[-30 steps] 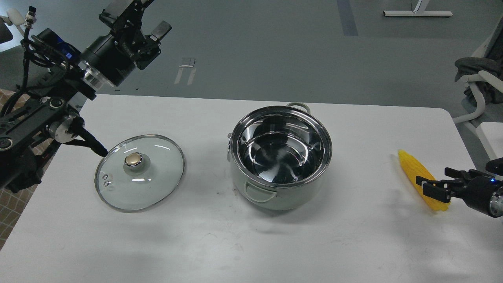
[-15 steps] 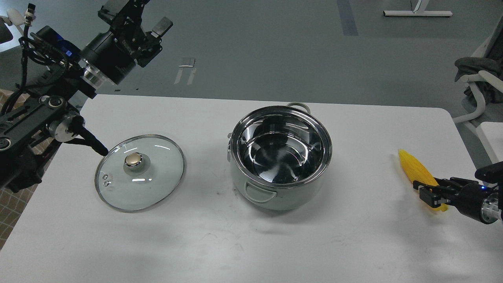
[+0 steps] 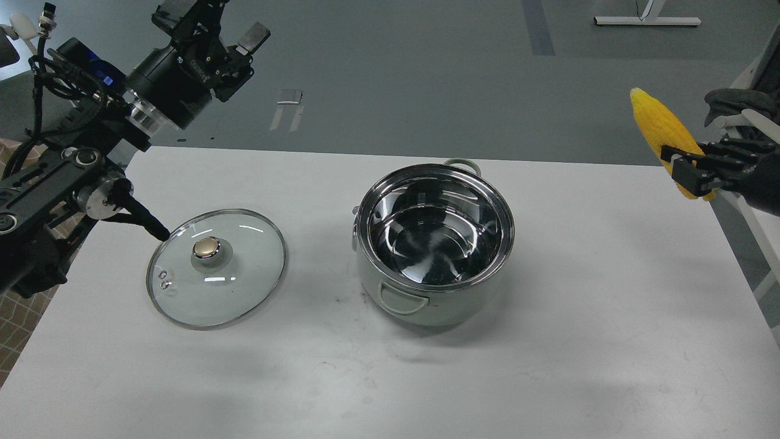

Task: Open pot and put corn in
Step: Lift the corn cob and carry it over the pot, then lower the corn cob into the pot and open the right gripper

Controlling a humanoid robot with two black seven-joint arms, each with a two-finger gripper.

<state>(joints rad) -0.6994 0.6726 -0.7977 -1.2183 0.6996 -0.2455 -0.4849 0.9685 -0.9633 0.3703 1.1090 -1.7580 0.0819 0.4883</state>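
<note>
Holding the corn above the far right corner of the white table, the right gripper has its 2 fingers clamped across the cob's lower half. The cob tilts, its tapered tip pointing up and to the left, its blunt end just below the fingers, and it hangs clear of the tabletop.

The pot stands upright near the middle of the table, well apart from the corn and to its left. It is uncovered: the shiny steel interior shows only reflections, and 2 loop handles are visible, 1 on the near side and 1 at the far rim.

The glass lid lies flat on the table to the left of the pot, apart from it, with its gold knob facing up.

The left gripper is raised at the top left, beyond the table's far edge, with its 2 fingers spread apart and nothing between them. A stiff black part of that arm reaches down to just beside the lid's upper-left rim.
</note>
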